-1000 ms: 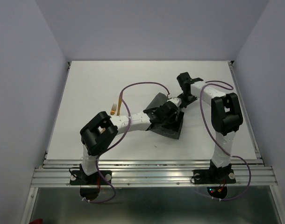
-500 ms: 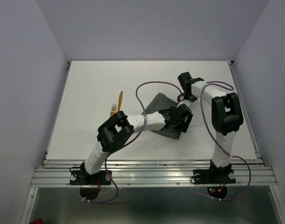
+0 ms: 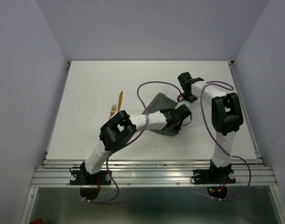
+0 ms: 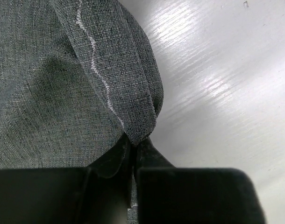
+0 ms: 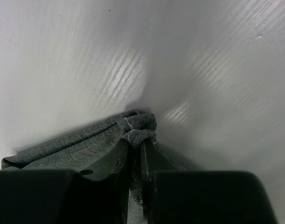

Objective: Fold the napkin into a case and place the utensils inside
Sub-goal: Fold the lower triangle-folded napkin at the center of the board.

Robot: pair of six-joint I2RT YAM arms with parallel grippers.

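The dark grey napkin (image 3: pixel 159 101) lies crumpled near the table's middle, partly hidden under both arms. My left gripper (image 3: pixel 183 115) is at its near right edge, and in the left wrist view it (image 4: pixel 134 141) is shut on a folded corner of the napkin (image 4: pixel 63 93), with a pale hem line showing. My right gripper (image 3: pixel 186 97) is at the far right corner. In the right wrist view it (image 5: pixel 137 140) is shut on a bunched corner of the napkin (image 5: pixel 86 140). Two orange utensils (image 3: pixel 113 110) (image 3: pixel 119 98) lie on the table left of the cloth, apart from it.
The white table (image 3: pixel 86 93) is bounded by pale walls on three sides, with a metal rail (image 3: pixel 152 170) at its near edge. Purple cables (image 3: pixel 149 86) loop over the table above the napkin. The left arm's elbow (image 3: pixel 115 133) hangs near the utensils.
My left arm has reached right across the napkin, and its jaws have gone from wide open to shut on the near right corner. The right gripper has kept its hold and place.
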